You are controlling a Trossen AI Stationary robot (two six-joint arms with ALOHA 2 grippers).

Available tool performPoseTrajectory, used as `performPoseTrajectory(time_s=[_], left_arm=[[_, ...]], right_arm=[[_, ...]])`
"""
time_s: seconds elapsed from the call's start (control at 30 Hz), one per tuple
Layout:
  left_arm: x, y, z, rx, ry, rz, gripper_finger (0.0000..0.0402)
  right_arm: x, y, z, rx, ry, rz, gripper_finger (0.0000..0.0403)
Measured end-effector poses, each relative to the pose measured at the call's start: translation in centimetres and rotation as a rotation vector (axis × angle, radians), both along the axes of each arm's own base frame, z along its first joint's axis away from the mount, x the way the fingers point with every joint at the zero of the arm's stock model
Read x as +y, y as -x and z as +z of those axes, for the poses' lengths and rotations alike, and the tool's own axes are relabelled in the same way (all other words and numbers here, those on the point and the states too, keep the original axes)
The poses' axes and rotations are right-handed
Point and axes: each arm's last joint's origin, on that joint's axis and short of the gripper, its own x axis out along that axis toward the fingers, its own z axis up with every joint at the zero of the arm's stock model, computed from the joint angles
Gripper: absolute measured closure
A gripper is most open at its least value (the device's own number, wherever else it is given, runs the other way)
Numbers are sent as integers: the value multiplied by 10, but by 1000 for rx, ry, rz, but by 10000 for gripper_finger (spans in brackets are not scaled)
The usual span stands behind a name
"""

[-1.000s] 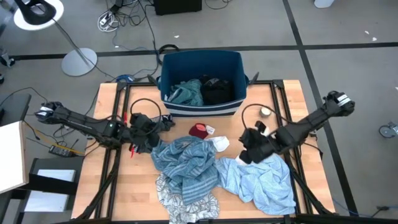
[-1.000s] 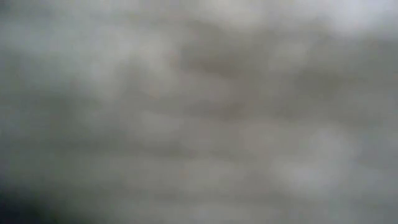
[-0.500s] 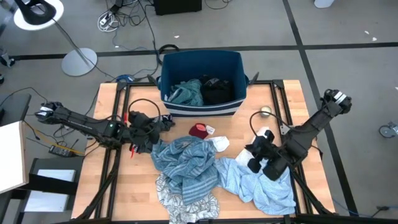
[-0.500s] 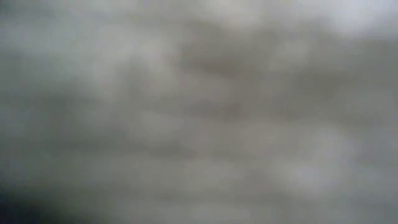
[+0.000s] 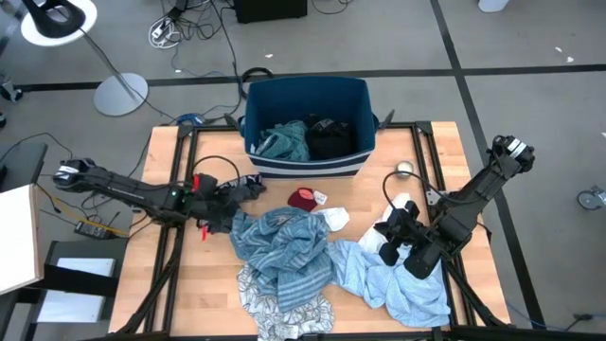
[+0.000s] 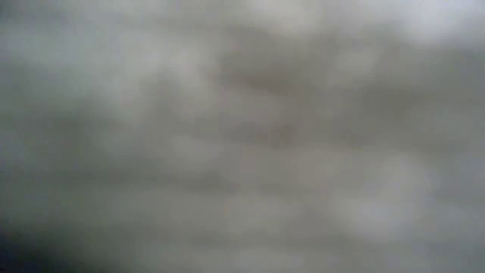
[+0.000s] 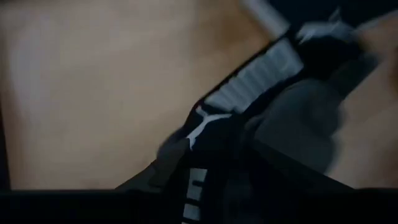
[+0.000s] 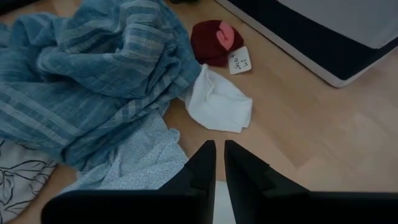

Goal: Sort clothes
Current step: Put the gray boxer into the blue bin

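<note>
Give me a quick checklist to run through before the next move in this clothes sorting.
1. Right end effector empty: ok, fingers nearly together, nothing between them.
2. Right end effector above loose clothes: ok, over the pale blue garment, near the white garment.
3. Left end effector free: no, it is closing on a dark striped fabric.
4. Blue bin has room: ok, only a teal garment and a black garment inside.
5. Small red garment reachable: ok, uncovered on the table.
</note>
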Motion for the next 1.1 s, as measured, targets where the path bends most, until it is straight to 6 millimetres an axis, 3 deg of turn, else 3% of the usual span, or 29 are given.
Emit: performPoseTrajectory(time_s=[0.13, 0.3, 0.47, 0.83, 1.0, 1.1], left_arm=[[2, 1, -10, -7, 93, -3, 259], [0, -13, 9, -61, 64, -109, 380], [-3, -30, 58, -121, -17, -217, 397], [-6, -46, 197, -387, -255, -496, 400], [4, -59, 242, -486, -404, -531, 401], [15, -80, 266, -491, -456, -567, 401]], right_arm=[[0, 0, 1, -15, 25, -2, 369], [-1, 0, 1, -20, 40, -1, 371], [-1, 0, 1, -20, 42, 0, 371], [-1, 0, 1, -3, 75, 28, 376], [-1, -1, 1, -1, 79, 31, 378], [-1, -1, 1, -1, 79, 31, 380]])
